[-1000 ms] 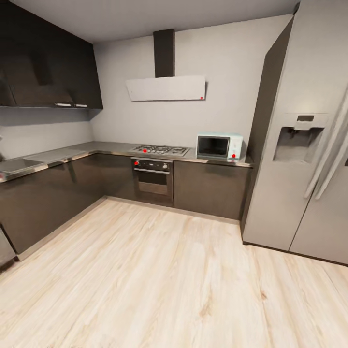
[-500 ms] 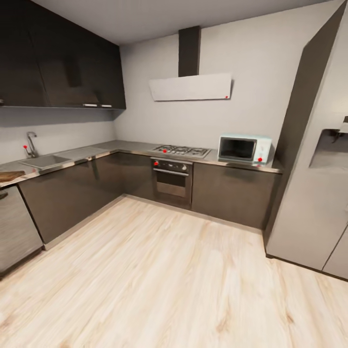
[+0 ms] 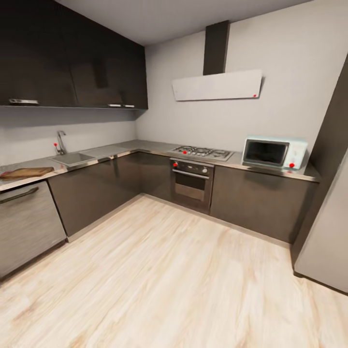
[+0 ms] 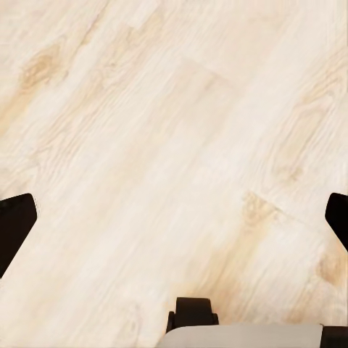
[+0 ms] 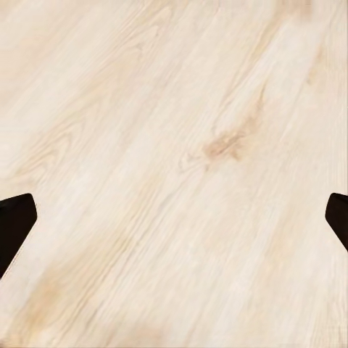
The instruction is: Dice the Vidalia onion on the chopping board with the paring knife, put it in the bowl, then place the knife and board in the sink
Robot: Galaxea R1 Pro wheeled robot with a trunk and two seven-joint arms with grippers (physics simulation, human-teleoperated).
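The sink (image 3: 72,158) is a steel basin set in the grey countertop (image 3: 123,150) along the left wall, with a chrome faucet (image 3: 61,141) and a red knob behind it. The brown chopping board (image 3: 26,172) lies flat on the counter, nearer to me than the sink. The onion, paring knife and bowl are out of view. My left gripper (image 4: 174,225) hangs open over bare wooden floor, its dark fingers (image 4: 16,225) far apart. My right gripper (image 5: 174,225) is likewise open above the floor, with nothing between its fingers (image 5: 14,221).
A dishwasher front (image 3: 26,224) sits below the board. An oven (image 3: 192,183) with a gas hob (image 3: 202,152) and a microwave (image 3: 273,152) line the back wall. The fridge (image 3: 328,232) stands at the right. Light wooden floor (image 3: 169,280) stretches ahead.
The head camera has swung left, so the whole picture has shifted right. The sink, faucet and chopping board have come into view at the left, and the fridge has slid mostly off the right.
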